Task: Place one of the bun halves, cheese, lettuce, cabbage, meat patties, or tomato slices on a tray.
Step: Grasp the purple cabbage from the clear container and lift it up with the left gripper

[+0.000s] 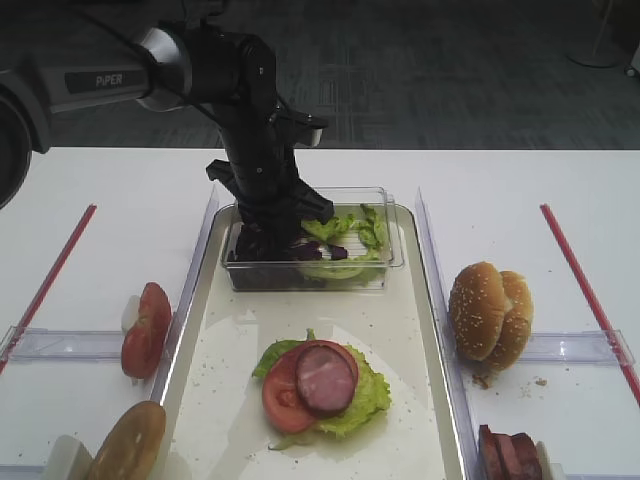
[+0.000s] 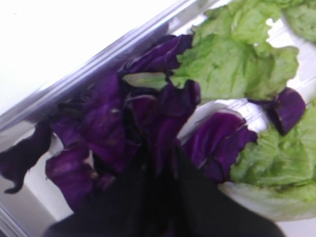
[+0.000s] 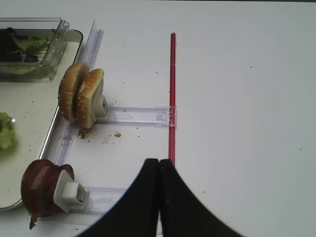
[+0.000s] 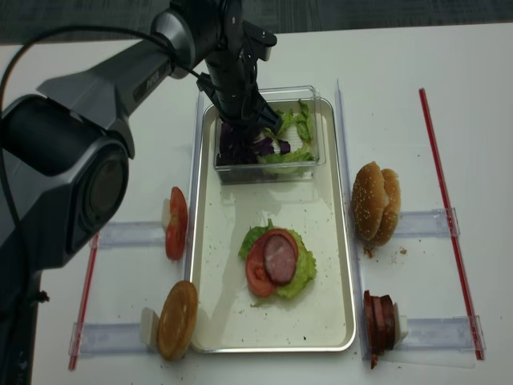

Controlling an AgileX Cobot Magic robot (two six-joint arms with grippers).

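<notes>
Already laid on the tray (image 1: 205,330): a leaf of lettuce (image 1: 368,396), a tomato slice (image 1: 282,392) and a meat patty (image 1: 325,378) stacked at its middle. Next ingredient seemingly under way: left gripper (image 2: 160,163) down inside the clear box (image 1: 390,255) at the tray's far end, jaws pinched together on a clump of purple cabbage (image 2: 111,133), more cabbage and loose green leaves lying around it. Still to do, by the look of things: lifting that clump over the box wall and setting it on the stack. Right gripper (image 3: 158,170) shut and empty, hanging over bare surface (image 3: 247,123) beside a red strip (image 3: 172,89), well apart from the work. Tight quarters in the box, walls close on the near and left sides; straight up looks like the only free way out. Plenty of bare tray between box and stack. Bun halves (image 1: 490,310) and spare patties (image 1: 510,452) standing in holders just outside the right rim, spare tomato slices (image 1: 145,328) and another bun (image 1: 128,440) outside the left.
</notes>
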